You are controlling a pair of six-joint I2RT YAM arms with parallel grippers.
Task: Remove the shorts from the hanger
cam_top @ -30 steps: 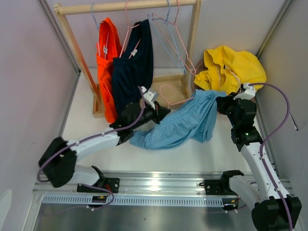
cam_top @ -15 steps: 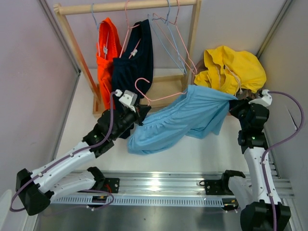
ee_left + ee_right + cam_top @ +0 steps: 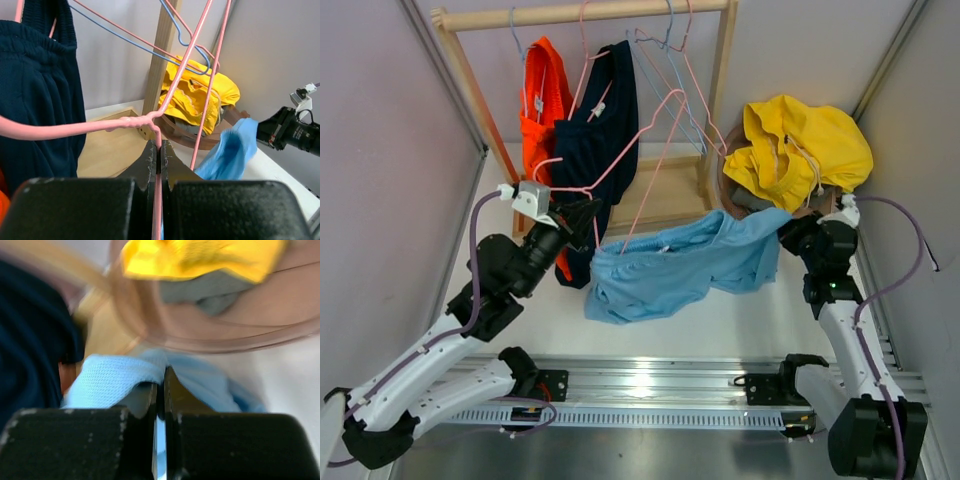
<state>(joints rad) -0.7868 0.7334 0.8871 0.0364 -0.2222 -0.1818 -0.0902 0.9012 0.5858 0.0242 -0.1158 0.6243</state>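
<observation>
The left gripper (image 3: 576,214) is clamped on the pink hanger (image 3: 75,128), which tilts up with one corner dipping to the blue shorts (image 3: 665,272). These sag across to the right gripper (image 3: 792,231), pinched shut on their edge. Best to hold the hanger firm and draw the shorts rightward and low so the cloth slides off without snagging; whether they are already free I cannot tell.

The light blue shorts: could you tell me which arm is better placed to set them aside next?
Probably the right: the right gripper is shut on the light blue shorts, close to the yellow garment, while the left gripper is shut on the pink hanger.
</observation>
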